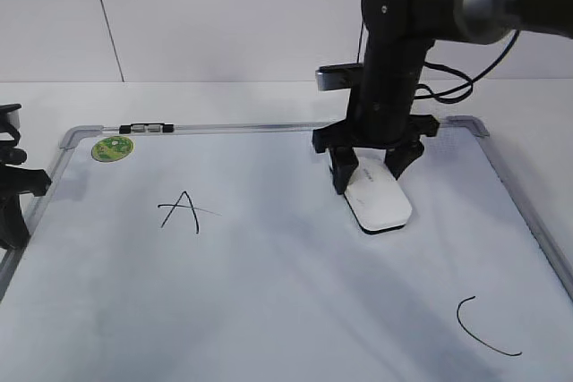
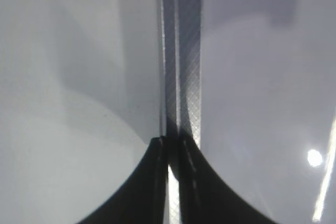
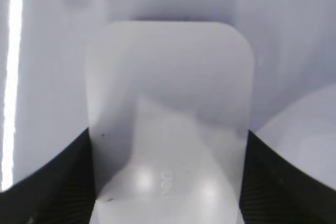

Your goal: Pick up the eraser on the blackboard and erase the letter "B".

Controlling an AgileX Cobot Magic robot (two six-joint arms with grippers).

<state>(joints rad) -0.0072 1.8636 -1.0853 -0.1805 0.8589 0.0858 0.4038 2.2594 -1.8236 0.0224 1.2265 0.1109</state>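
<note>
The white eraser (image 1: pixel 380 199) lies flat on the blackboard (image 1: pixel 269 301), right of the middle. My right gripper (image 1: pixel 369 169) comes down from above and its black fingers press on both long sides of the eraser's far end. The right wrist view shows the eraser (image 3: pixel 168 93) between the two fingers (image 3: pixel 168 145), with small grey lettering on top. No letter "B" shows; only faint grey smudges lie near the eraser. My left gripper (image 1: pixel 14 212) sits at the board's left edge, shut and empty, over the grey frame (image 2: pixel 181 51).
A black "A" (image 1: pixel 182 212) is at the left middle and a black "C" (image 1: pixel 483 328) at the front right. A round green sticker (image 1: pixel 112 148) is in the far left corner. A small black clip (image 1: pixel 148 127) sits on the top frame.
</note>
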